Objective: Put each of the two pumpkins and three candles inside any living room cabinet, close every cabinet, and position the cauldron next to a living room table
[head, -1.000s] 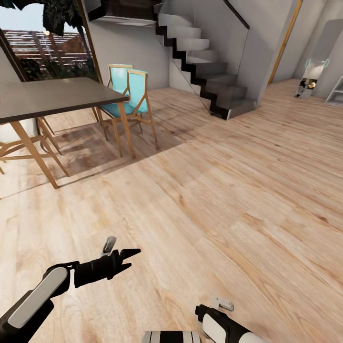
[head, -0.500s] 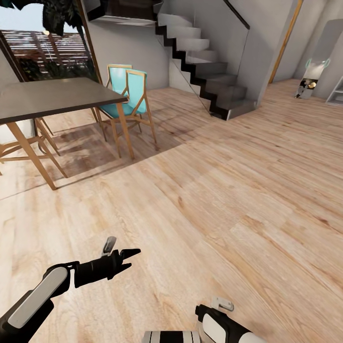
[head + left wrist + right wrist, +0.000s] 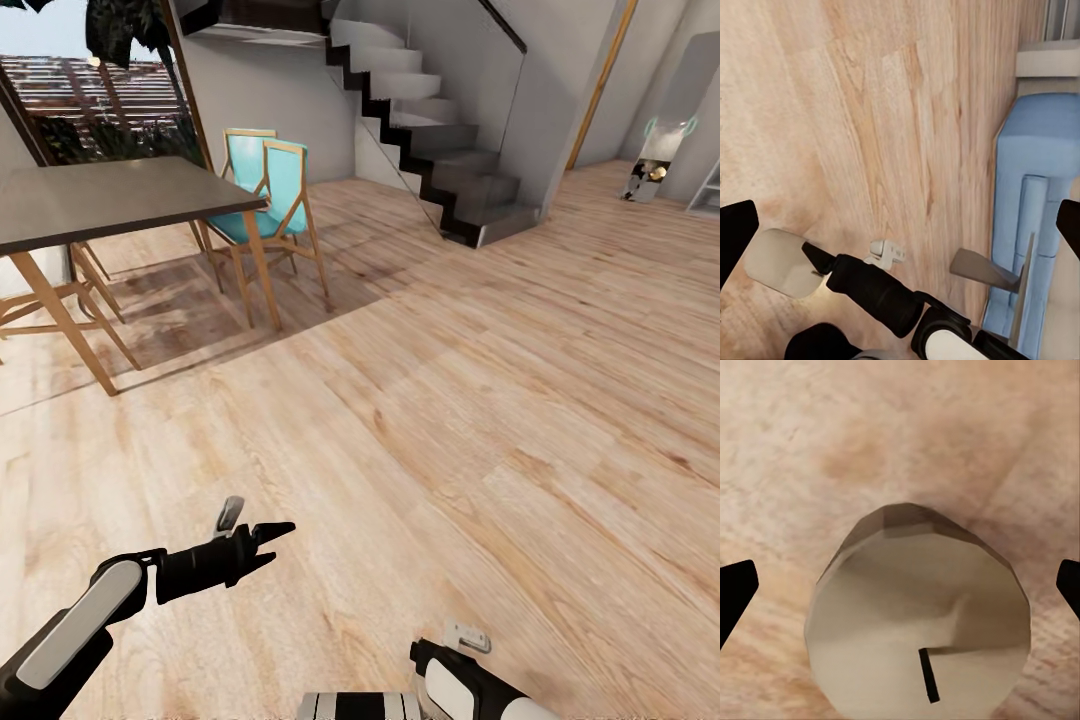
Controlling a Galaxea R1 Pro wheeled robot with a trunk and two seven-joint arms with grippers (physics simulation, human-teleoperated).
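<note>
Spanning the candle [image 3: 919, 615], the right gripper [image 3: 900, 585] shows only two black fingertips, spread wide and clear of the candle's sides. Whether the candle stands on the boards or is carried cannot be told.
- Candle: squat, faceted, greyish-tan cylinder with a short black wick on its flat top.
- Right arm [image 3: 470, 680]: white and black, cut off at the lower frame edge, its fingers hidden in the head view.
- Left gripper [image 3: 268, 540]: empty, black fingers parted, forearm reaching forward low over the floor [image 3: 480, 400].
- Floor: pale wood-grain planks.
- Sofa [image 3: 1039, 210]: light blue, partly cropped.
- Dining table [image 3: 110, 200]: dark top on slim wooden legs, at the floor's far left.
- Chairs [image 3: 275, 195]: two, teal, beside the table.
- Staircase [image 3: 440, 150]: grey, beyond the chairs.
</note>
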